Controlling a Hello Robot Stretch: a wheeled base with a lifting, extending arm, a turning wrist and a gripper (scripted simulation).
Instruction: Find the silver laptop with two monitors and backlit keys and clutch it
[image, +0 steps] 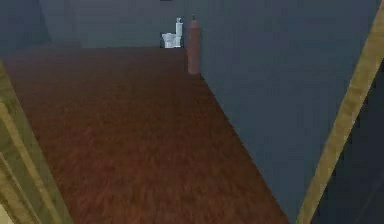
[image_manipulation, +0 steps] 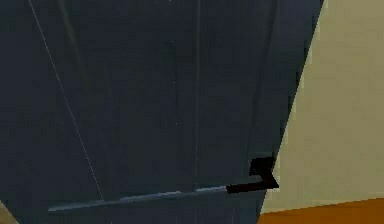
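Observation:
Through a doorway, a red-brown wooden floor runs ahead between dark blue-grey walls. A white toilet stands at the far end, with a tall reddish cylinder just to its right against the wall. In the arm side view, a dark blue door stands close by, with a black lever handle low on its right side.
Pale wooden door-frame posts slant up both lower corners of the forward view, the right one beside the blue wall. A cream wall shows right of the door, above a strip of brown floor.

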